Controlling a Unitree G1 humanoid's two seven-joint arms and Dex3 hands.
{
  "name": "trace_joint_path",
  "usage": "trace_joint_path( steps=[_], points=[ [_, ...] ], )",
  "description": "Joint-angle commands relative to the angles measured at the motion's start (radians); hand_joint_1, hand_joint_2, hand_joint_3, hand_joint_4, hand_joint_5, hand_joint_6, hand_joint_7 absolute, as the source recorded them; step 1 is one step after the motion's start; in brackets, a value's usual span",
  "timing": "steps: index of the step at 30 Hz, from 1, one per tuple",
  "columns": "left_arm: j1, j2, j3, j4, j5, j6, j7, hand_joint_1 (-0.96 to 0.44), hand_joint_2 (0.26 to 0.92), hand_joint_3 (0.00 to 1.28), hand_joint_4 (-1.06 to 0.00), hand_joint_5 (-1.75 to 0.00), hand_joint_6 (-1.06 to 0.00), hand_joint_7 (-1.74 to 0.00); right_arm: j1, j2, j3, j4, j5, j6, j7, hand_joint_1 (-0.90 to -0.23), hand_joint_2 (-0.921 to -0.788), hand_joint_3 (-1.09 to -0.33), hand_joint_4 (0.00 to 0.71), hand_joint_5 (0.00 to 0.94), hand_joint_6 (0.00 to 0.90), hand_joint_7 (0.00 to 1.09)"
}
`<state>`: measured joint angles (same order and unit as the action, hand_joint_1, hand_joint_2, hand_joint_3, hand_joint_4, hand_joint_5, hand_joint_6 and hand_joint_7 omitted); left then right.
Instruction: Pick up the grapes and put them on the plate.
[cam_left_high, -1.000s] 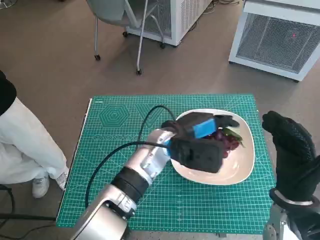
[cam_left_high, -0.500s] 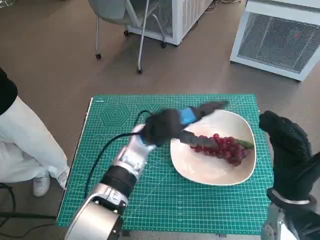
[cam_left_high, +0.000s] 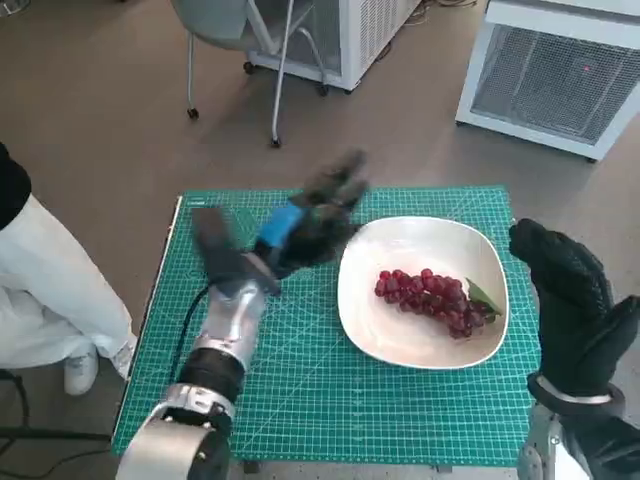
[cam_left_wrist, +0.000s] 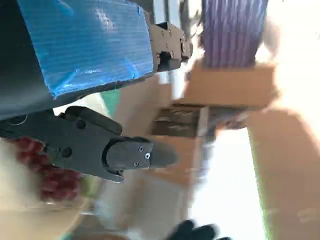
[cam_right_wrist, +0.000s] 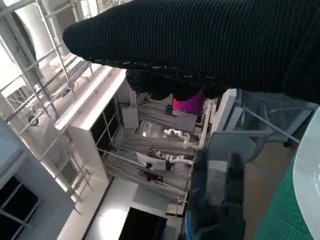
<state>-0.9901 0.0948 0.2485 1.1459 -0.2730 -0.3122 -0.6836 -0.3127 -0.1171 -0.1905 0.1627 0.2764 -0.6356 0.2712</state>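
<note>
Withdrawn from the plate (cam_left_high: 400, 345), the left hand (cam_left_high: 300, 228) is raised over the mat (cam_left_high: 300, 400), fingers spread, empty. Grapes (cam_left_high: 432, 300) are left lying on the plate. Right hand (cam_left_high: 570, 300) is held beside the table, fingers apart.

The grapes (cam_left_high: 434, 300) lie on the plate (cam_left_high: 400, 340), atop the mat (cam_left_high: 300, 400).

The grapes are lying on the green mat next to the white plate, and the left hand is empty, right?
Not quite. The grapes are lying on the white plate, not on the green mat next to it; the head view shows this. The left hand is indeed empty, raised over the mat beside the plate.
</note>
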Motion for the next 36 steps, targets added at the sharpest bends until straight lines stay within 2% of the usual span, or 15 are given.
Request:
trace_joint_path(
  steps=[1, 10, 18, 24, 36],
  points=[
    [0.058, 0.025, 0.079, -0.054, -0.09, -0.028, -0.063, -0.63, 0.921, 0.42, -0.05, -0.01, -0.19, -0.05, 0.002, 0.004, 0.007, 0.007, -0.015, 0.022, -0.013, -0.522, -0.921, -0.556, 0.444, 0.003, 0.067, 0.59],
    [0.167, 0.047, 0.132, -0.178, -0.162, -0.085, -0.114, -0.62, 0.921, 0.5, -0.11, -0.03, -0.21, -0.04, 0.0, 0.0, 0.011, -0.006, -0.017, 0.038, -0.013, -0.531, -0.921, -0.558, 0.453, 0.007, 0.072, 0.59],
    [0.23, 0.046, 0.126, -0.271, -0.189, -0.063, -0.121, -0.62, 0.921, 0.49, -0.16, -0.03, -0.23, -0.04, -0.003, -0.001, 0.013, -0.011, -0.014, 0.047, -0.011, -0.533, -0.921, -0.557, 0.454, 0.007, 0.074, 0.59],
    [0.306, 0.042, 0.121, -0.372, -0.225, -0.042, -0.156, -0.61, 0.921, 0.5, -0.18, -0.03, -0.23, -0.04, -0.014, 0.0, 0.021, -0.007, -0.003, 0.055, -0.001, -0.533, -0.921, -0.553, 0.457, 0.008, 0.077, 0.58],
    [0.384, 0.026, 0.098, -0.481, -0.241, -0.008, -0.134, -0.62, 0.921, 0.47, -0.18, -0.02, -0.23, -0.04, -0.018, -0.002, 0.028, -0.004, 0.006, 0.06, 0.013, -0.532, -0.921, -0.551, 0.459, 0.008, 0.083, 0.57]
  ],
)
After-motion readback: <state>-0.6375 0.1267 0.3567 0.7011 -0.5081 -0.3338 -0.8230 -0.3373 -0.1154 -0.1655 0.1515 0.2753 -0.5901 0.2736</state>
